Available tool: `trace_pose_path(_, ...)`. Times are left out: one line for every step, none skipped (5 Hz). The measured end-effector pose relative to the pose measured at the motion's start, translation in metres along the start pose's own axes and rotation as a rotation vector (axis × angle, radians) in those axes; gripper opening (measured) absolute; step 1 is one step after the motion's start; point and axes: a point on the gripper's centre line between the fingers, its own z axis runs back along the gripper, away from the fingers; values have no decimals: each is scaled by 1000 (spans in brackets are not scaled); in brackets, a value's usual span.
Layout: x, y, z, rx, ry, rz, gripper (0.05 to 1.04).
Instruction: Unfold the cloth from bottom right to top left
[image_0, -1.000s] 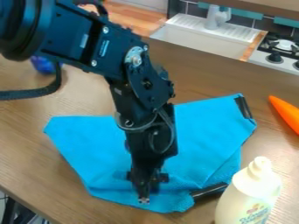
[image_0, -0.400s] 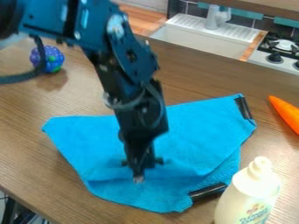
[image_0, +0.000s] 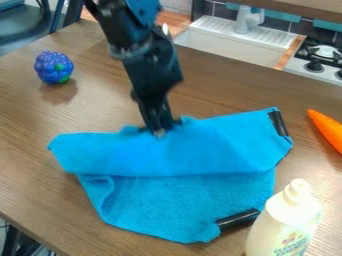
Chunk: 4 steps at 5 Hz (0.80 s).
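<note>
Purple berry (image_0: 53, 67) at left on the worktop (image_0: 40, 170). Blue cloth (image_0: 180, 205) at centre, partly folded, with far edge bunched and grasped in the black claw (image_0: 159, 132). Pale bottle (image_0: 284, 220) at lower right; orange carrot (image_0: 327, 131) at right edge.

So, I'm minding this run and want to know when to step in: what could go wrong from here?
The gripper is at the far edge of the cloth, where the bunched layer might slip and flop back. The lower part, lying on the table, could drag along instead of unfolding. The bottle stands close to the black strip, so a twist there might knock it.
</note>
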Motion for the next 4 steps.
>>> trace_pose_path(5,32,-1,34,11,59,55)
trace_pose_path(10,62,-7,58,30,122,55)
trace_pose_path(12,94,-10,81,37,196,55)
trace_pose_path(13,127,-10,121,38,260,55)
